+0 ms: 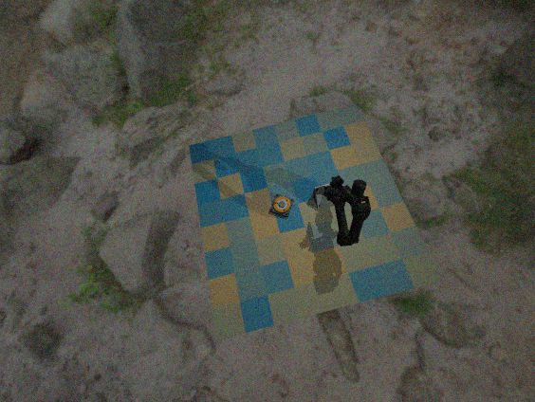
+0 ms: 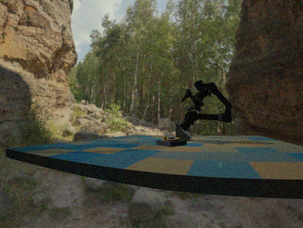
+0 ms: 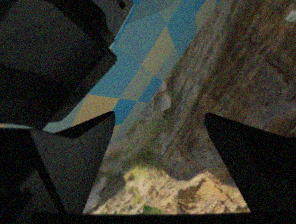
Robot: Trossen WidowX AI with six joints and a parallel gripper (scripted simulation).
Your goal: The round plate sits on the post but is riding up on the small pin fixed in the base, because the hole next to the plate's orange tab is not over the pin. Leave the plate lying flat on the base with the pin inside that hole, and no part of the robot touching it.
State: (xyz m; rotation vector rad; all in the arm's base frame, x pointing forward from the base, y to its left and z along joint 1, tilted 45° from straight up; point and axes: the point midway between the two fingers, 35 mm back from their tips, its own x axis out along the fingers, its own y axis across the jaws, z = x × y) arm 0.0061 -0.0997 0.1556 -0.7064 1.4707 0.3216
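The round plate [image 1: 287,207] [image 2: 175,139] has an orange rim and a grey middle in the top view. It sits on the dark square base [image 1: 281,214] [image 2: 172,143], which rests on the chequered table. A small orange piece at the plate's left in the exterior camera looks like the tab. The pin, the hole and the plate's exact tilt are too small to make out. My gripper [image 2: 182,100] [image 3: 160,117] is open and empty, raised high above the table and well apart from the plate. The plate is not in the wrist view.
The chequered table [image 1: 258,296] [image 2: 220,170] has open edges all round. A grey wedge-shaped arm mount stands just behind the base in the exterior view, by the arm's lower part. The arm's elbow [image 2: 228,116] reaches out to the right there. Rocks and trees lie beyond the table.
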